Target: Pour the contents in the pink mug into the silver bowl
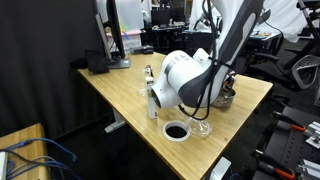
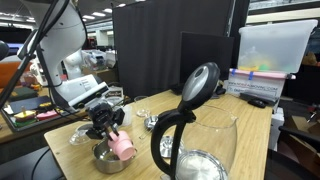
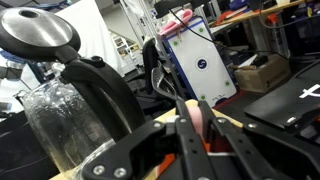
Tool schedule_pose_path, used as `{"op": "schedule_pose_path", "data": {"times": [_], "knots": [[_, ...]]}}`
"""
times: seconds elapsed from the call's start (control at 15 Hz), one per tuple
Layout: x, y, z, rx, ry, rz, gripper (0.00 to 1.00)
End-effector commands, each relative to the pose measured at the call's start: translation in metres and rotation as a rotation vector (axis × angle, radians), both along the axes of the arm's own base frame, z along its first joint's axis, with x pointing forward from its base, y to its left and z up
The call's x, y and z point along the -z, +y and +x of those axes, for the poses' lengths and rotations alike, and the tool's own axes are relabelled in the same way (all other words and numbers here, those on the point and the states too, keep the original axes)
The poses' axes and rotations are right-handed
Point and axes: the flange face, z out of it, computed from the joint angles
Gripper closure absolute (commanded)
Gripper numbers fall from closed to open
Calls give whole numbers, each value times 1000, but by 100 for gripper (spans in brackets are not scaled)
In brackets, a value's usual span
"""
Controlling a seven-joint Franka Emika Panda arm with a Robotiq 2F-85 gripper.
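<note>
Pouring step in hand — gripper clamped on the pink mug, held tilted just above the silver bowl. Contents not visible. Calls next for deeper wrist roll, mouth kept over the bowl — no drift toward the kettle

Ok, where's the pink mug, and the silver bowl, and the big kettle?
pink mug (image 2: pixel 122 147): in an exterior view, on its pink side.
silver bowl (image 2: pixel 106 162): in an exterior view, on its shiny outer wall.
kettle (image 2: pixel 205 148): in an exterior view, on its clear glass body.
</note>
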Motion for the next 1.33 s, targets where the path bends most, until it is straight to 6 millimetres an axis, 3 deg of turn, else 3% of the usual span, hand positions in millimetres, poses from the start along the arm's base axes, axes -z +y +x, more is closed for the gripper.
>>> {"op": "schedule_pose_path", "data": {"times": [0.0,0.33,0.8,1.27], "knots": [[-10,-10,10,92,-17,112,96],[-20,-16,19,163,-58,202,96],[-38,-9,26,168,-97,295,96],[-43,-17,35,182,-142,338,96]]}}
